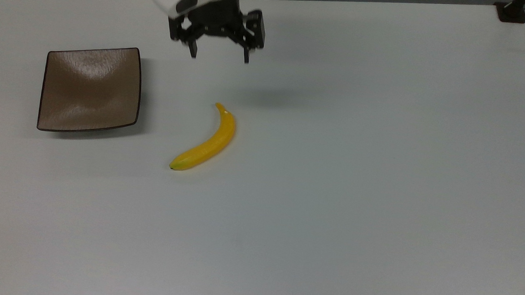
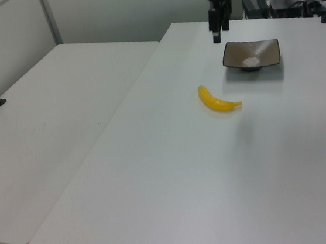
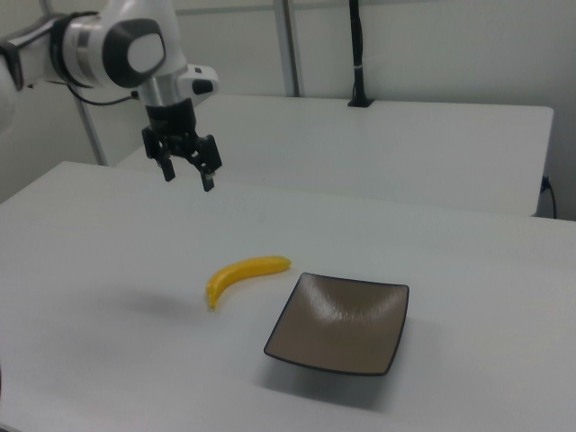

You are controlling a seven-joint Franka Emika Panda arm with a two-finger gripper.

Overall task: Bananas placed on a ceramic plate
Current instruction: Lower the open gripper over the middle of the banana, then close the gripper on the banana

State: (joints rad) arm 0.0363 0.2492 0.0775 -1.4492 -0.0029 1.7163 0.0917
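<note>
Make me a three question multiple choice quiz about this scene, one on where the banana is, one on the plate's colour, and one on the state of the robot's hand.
1. Where does the curved yellow banana lie?
A. on the white table, apart from the plate
B. on the plate
C. in the hand

2. What colour is the square glossy ceramic plate?
A. blue
B. taupe-brown with a dark rim
C. red

3. What is the state of the robot's black two-finger hand?
A. shut on the banana
B. open and empty, above the table
C. resting on the plate

Answers:
1 A: bare table shows between banana and plate.
2 B: the top view shows the brown surface.
3 B: its fingers stand apart with nothing between.
</note>
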